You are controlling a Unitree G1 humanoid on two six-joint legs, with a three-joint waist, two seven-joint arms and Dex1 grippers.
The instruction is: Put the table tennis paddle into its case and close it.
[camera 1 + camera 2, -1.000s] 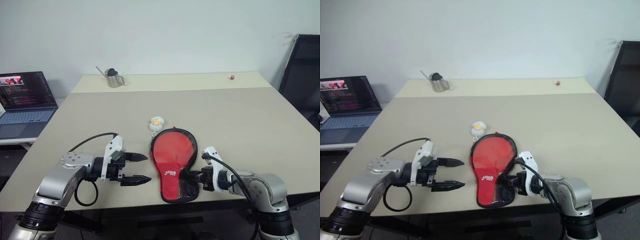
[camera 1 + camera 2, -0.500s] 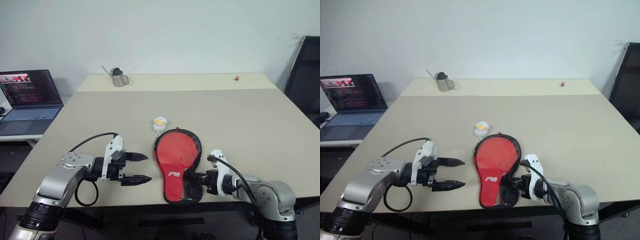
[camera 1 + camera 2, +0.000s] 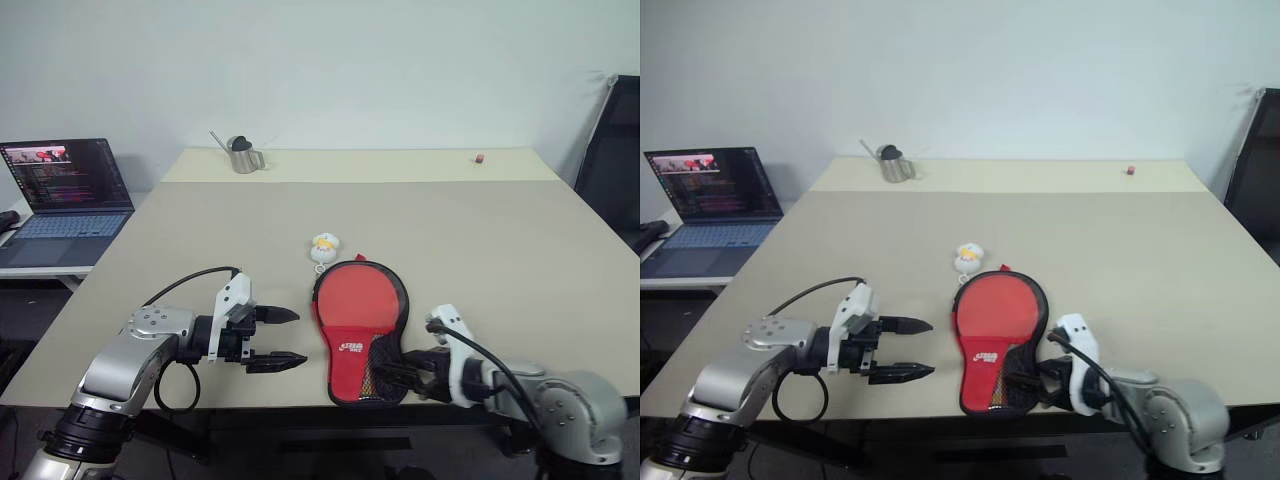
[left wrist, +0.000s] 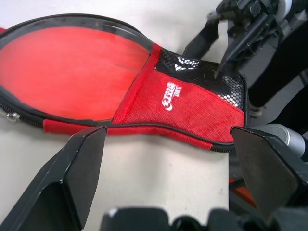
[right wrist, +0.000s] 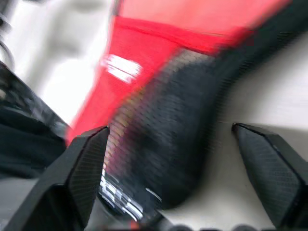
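The case (image 3: 352,345) lies flat near the table's front edge, red side up, with its white logo and black mesh pocket (image 4: 202,72) toward me. Inside its black zip rim shows the smooth round red face of the table tennis paddle (image 4: 67,72); the handle is hidden under the fabric. My right gripper (image 3: 396,377) is open at the case's narrow end, and the mesh pocket (image 5: 168,120) lies between its spread fingers. My left gripper (image 3: 300,337) hovers open just left of the case, pointing at it and holding nothing.
A small white-and-yellow toy (image 3: 323,246) lies just beyond the case's round end. A metal watering can (image 3: 240,155) and a tiny red object (image 3: 480,158) sit at the table's far edge. An open laptop (image 3: 65,190) stands to the left and a black chair (image 3: 618,150) to the right.
My right gripper has opened and drawn back to the right from the case's narrow end. The left gripper has stayed put. The camera has shifted a little.
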